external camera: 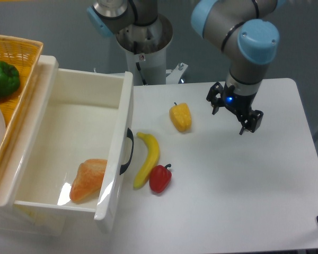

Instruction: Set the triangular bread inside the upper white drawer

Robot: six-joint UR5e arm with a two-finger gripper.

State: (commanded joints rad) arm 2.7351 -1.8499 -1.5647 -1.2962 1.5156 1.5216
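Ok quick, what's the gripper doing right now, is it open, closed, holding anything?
Gripper: open and empty, hanging above the table to the right of the yellow bell pepper.

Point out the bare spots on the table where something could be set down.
Bare: the table right of the red pepper and below the gripper. Crowded: beside the drawer front, with banana and yellow pepper.

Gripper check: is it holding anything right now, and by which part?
Nothing. The gripper hangs open and empty over the table; the triangular bread lies in the upper white drawer.
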